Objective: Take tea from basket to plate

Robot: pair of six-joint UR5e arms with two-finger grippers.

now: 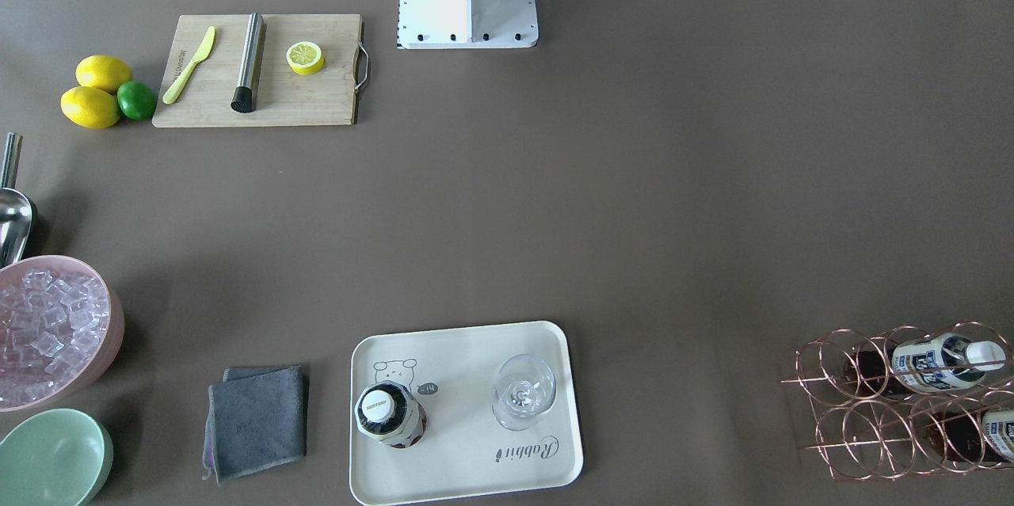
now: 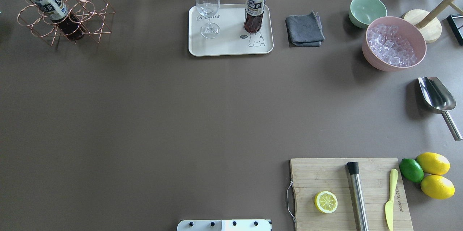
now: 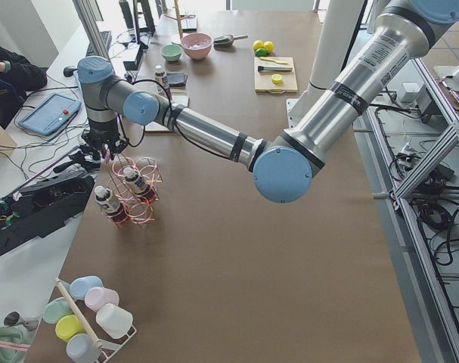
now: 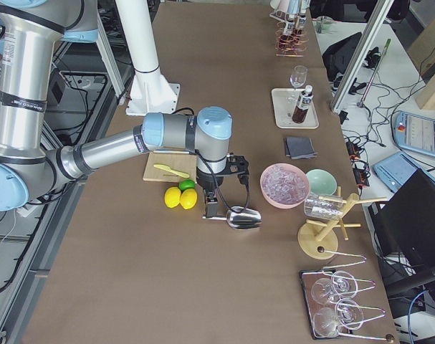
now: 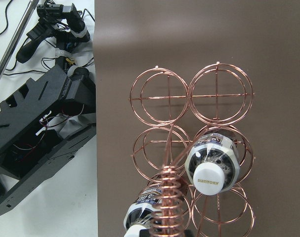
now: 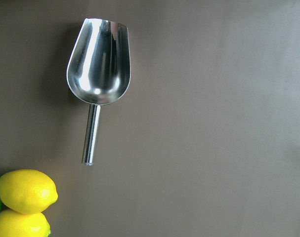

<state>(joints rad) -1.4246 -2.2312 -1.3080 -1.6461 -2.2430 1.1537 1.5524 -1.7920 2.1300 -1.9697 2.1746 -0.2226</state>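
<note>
Over the basket [image 5: 190,96] at the table's far left corner hangs the left gripper [image 3: 102,150]. It shows only small and from the side, but its jaws stand only a little open, most likely gripping the basket's handle. Below its wrist camera the copper rings lie in two columns of three, with the coiled handle at the lower middle. One tea bottle [image 5: 209,174] sits in the middle ring of the right column, its white cap printed "SUNTORY". A second bottle [image 5: 141,220] leans in the bottom ring of the left column, partly behind the handle.

The right gripper [image 4: 211,206] hangs high over the handle of a steel scoop [image 6: 99,64], near two lemons [image 6: 26,191] and a lime [image 2: 411,170]. Its opening cannot be judged, but it does not touch the scoop.

Well apart from the basket, the plate [image 2: 231,46] carries the third tea bottle [image 2: 255,7], upright and capped, "SUNTORY" on top, just beside the bear drawing. The script "Rabbit" runs by a clear glass [image 2: 208,10] that stands upright at the other end.

Beside the plate lie a folded grey cloth [image 2: 304,28], a green bowl [image 2: 365,10] and a pink bowl [image 2: 372,59] filled with ice cubes [image 2: 392,45]. A cutting board [image 2: 318,173] bears a lemon half [image 2: 326,202], a steel rod [image 2: 357,195] and a yellow knife [image 2: 390,198] whose writing is too small to read.
</note>
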